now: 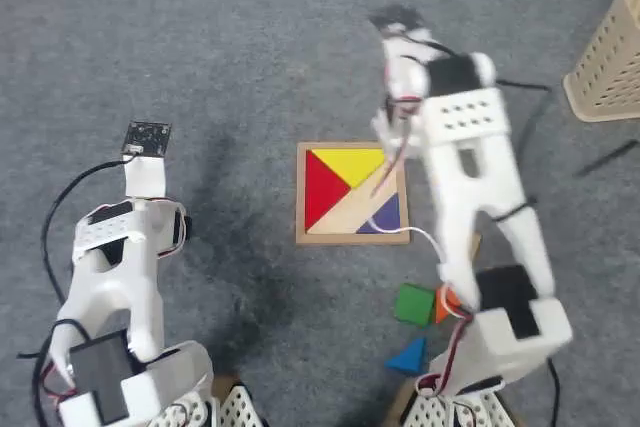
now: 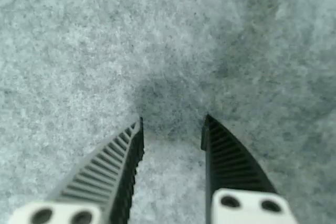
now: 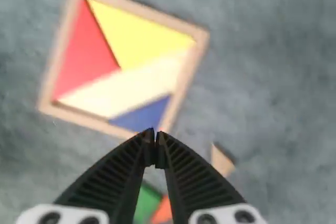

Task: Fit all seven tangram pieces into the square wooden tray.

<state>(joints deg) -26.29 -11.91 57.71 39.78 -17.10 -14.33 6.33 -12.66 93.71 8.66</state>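
Counting the pieces gives seven: three are seated in the one square wooden tray (image 1: 301,197) and four are loose on the table (image 1: 230,67). A red triangle (image 1: 322,192), a yellow triangle (image 1: 350,163) and a purple triangle (image 1: 386,216) are fitted. A green square (image 1: 413,304), an orange piece (image 1: 441,308), a blue triangle (image 1: 408,355) and a tan piece (image 3: 221,160) are left between the tray and the table's near edge.

The tray is set near the table's middle, its sides roughly square to the table's edges. The red triangle's long side is laid along the left rim and the yellow's along the far rim. The purple's square corner is tucked into the near right corner.

The right claw (image 3: 155,148) is closed, fingertips touching each other, and is seen against the tray's rim beside the purple triangle. The left claw (image 2: 172,135) is held apart over grey mat (image 2: 157,40), well apart from the tray.
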